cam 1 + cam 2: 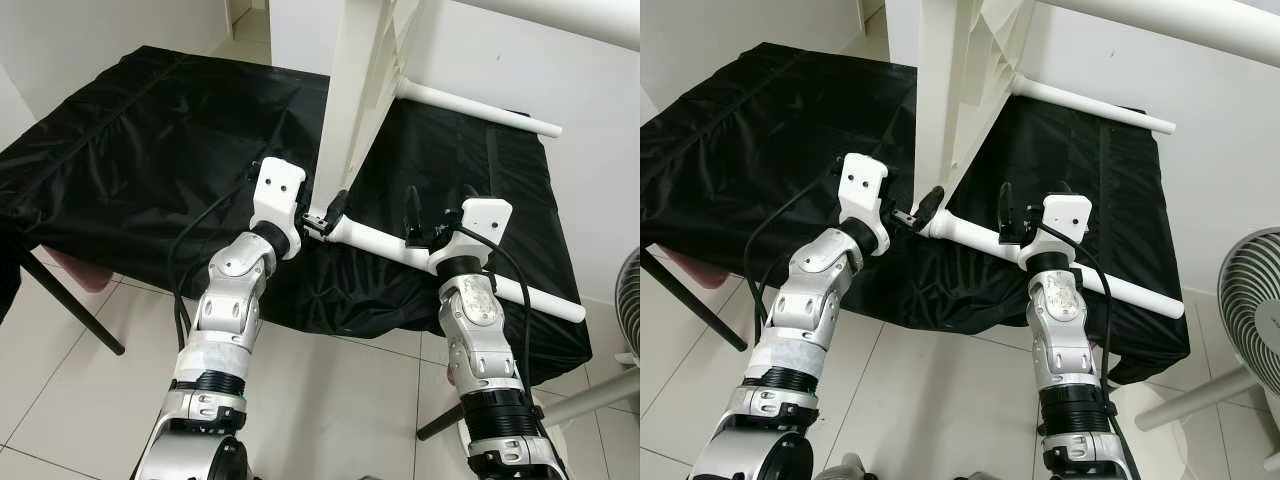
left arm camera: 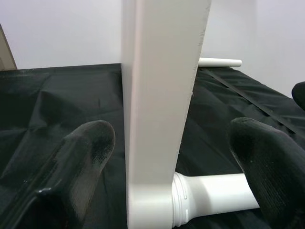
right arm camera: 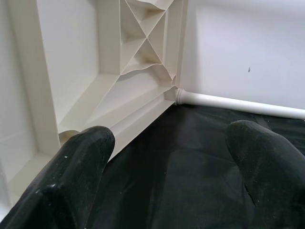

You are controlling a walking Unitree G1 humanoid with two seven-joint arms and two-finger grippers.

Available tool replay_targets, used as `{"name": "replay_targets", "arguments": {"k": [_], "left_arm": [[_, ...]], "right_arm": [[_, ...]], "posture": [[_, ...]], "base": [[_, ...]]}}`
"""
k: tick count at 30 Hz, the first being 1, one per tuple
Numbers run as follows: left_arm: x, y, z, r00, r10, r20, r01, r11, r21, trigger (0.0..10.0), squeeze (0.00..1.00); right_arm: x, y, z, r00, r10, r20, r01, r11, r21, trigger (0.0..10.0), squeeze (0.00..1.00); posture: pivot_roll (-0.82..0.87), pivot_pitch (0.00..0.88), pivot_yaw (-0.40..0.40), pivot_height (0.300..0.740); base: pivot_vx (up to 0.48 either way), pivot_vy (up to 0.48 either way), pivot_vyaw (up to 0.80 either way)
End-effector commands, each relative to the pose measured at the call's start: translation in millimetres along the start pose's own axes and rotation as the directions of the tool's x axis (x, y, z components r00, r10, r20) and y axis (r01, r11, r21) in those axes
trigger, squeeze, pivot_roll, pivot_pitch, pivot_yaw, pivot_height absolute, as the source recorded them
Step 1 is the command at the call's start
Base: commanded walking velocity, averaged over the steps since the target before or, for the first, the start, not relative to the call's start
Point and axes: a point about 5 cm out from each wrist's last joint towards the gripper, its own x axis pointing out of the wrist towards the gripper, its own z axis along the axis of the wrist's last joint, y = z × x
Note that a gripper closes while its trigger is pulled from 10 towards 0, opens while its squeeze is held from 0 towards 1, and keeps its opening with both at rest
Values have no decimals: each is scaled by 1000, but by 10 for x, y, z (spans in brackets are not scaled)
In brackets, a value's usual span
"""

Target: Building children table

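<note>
The white plastic tabletop stands on edge on the counter, which is draped in black cloth; it rises toward twelve o'clock in the head views. Its ribbed underside faces the right arm. One white leg sticks out from its far corner toward between three and four o'clock; a second leg joins the near lower corner and runs along the counter's front edge toward four o'clock.

The left tool sits at that near corner, fingers apart and straddling the upright panel edge just above the threaded collar; they do not appear to press on it. The right tool is over the near leg at about its middle, with its fingers spread in the wrist view; whether they touch the tube I cannot tell.

I judge the parts light, stiff and smooth, so likely slippery under the dark pads. The tube looks best taken around its middle for turning, the panel by its thick rim near the corner to steady it. Standing on edge, the top could tip.

No containers are in sight.
</note>
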Motion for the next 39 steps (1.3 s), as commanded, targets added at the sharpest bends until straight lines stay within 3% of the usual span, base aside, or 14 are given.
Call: {"name": "replay_targets", "arguments": {"k": [1,6,12,19,21,22,23,25,29,31,37,39], "left_arm": [[5,123,-13,961,278,-7,-278,961,5,10000,0],[-27,121,-23,963,269,-7,-269,963,3,10000,0],[-240,98,-26,973,232,10,-232,972,22,10000,0],[-347,57,4,977,209,32,-210,978,21,10000,0],[-424,32,1,979,197,44,-198,980,17,10000,0],[-573,23,-70,980,194,39,-195,981,21,10000,0],[-573,23,-70,980,194,39,-195,981,21,10000,0],[-820,45,-196,979,203,6,-203,978,49,10000,0],[-902,63,-222,980,200,-9,-199,978,68,10000,0],[-1014,105,-169,981,195,-13,-193,977,92,10000,0],[-1021,83,-167,979,203,-18,-201,977,68,10000,0],[-1016,8,-214,979,203,-30,-201,979,42,10000,0]], "right_arm": [[12,-17,-2,1000,-3,-7,3,1000,-6,10000,0],[-9,-34,13,1000,-6,2,6,1000,-12,10000,0],[-177,-180,18,999,-39,-1,39,999,-19,10000,0],[-256,-210,42,999,-45,2,45,999,-28,10000,0],[-307,-210,47,999,-43,1,43,998,-36,10000,0],[-394,-184,32,999,-30,-13,29,999,-43,10000,0],[-394,-184,32,999,-30,-13,29,999,-43,10000,0],[-523,-135,5,999,9,-39,-12,998,-60,10000,0],[-558,-137,1,999,24,-47,-27,997,-70,10000,0],[-590,-237,19,999,19,-51,-25,994,-110,10000,0],[-607,-263,1,998,1,-61,-7,994,-108,10000,0],[-631,-215,-24,998,-4,-70,-3,995,-98,10000,0]], "posture": [[109,49,-34,740],[103,47,-29,740],[106,56,-33,740],[101,71,-30,740],[98,74,-30,740],[90,85,-26,740],[90,85,-26,740],[88,88,-23,740],[92,95,-23,740],[98,99,-26,740],[100,99,-27,740],[101,96,-30,740]], "base": [[0,0,0],[0,0,0],[0,0,0],[0,0,0],[0,0,0],[0,0,0],[0,0,0],[0,0,0],[0,0,0],[0,0,0],[0,0,0],[0,0,0]]}}
